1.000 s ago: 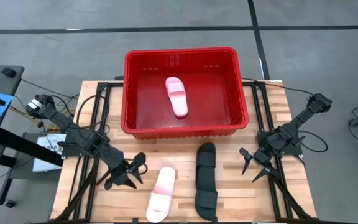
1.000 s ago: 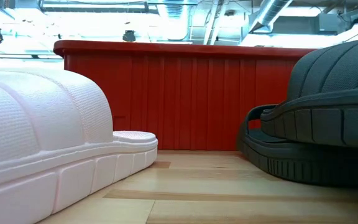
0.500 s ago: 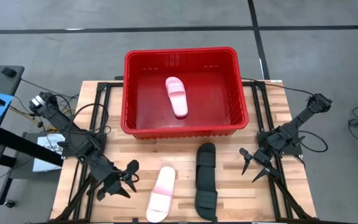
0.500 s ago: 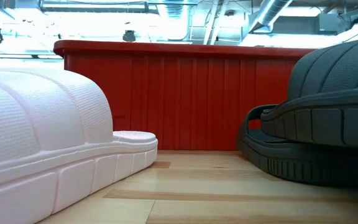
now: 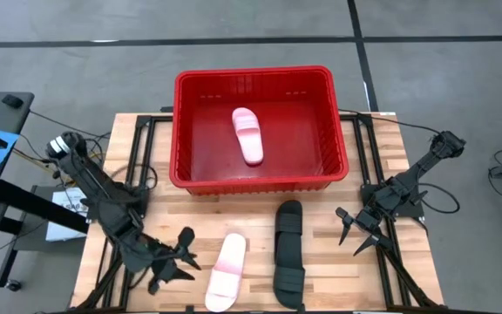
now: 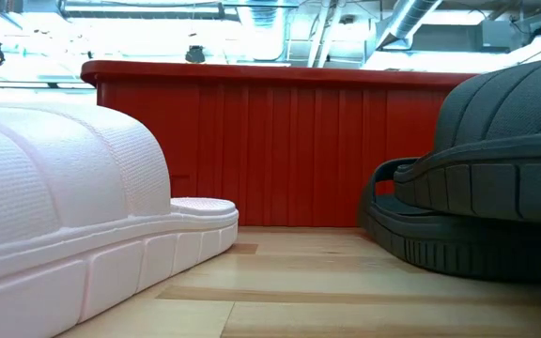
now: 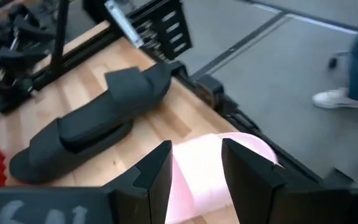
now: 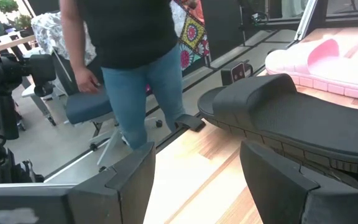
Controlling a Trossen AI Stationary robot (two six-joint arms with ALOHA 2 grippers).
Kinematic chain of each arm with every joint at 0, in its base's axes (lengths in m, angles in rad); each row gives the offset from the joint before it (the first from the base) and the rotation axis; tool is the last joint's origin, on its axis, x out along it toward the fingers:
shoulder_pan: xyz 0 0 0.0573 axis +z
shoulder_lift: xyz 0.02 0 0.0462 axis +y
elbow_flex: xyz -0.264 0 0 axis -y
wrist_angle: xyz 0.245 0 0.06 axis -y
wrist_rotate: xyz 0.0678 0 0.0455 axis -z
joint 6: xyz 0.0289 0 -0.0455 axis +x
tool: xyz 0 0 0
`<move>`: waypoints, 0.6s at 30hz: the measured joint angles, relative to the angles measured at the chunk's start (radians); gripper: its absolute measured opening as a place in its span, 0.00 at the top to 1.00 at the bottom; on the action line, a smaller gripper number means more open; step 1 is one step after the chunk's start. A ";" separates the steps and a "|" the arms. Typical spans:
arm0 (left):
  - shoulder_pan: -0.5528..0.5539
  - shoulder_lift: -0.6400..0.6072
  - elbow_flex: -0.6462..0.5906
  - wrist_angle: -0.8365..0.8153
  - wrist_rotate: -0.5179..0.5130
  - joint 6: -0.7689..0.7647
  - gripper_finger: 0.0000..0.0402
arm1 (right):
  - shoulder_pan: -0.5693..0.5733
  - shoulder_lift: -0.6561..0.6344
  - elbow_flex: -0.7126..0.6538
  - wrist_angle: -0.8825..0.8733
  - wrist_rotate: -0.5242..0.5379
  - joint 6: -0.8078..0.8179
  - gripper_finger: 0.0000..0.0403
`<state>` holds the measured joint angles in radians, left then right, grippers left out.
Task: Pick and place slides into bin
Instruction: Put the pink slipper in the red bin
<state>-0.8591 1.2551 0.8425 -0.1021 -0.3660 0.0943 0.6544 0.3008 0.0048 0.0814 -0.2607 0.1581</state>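
Lining up on the pink slide (image 5: 227, 283): left pincer (image 5: 179, 262) hovers beside it above the desk (image 5: 146, 157), jaws open and empty, the slide showing between its fingers in its wrist view. Right pincer (image 5: 354, 228) waits open near the black slides (image 5: 288, 255), probably next. One pink slide (image 5: 247, 134) is already in the bin (image 5: 183, 131); the rest lie in front of it.
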 joint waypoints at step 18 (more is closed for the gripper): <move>-0.036 0.460 0.475 -0.239 -0.111 -0.343 0.67 | 0.000 0.000 0.000 0.000 0.000 0.000 0.44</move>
<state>-0.8950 1.7150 1.3174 -0.3406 -0.4767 -0.2486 0.6544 0.3004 0.0047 0.0813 -0.2607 0.1581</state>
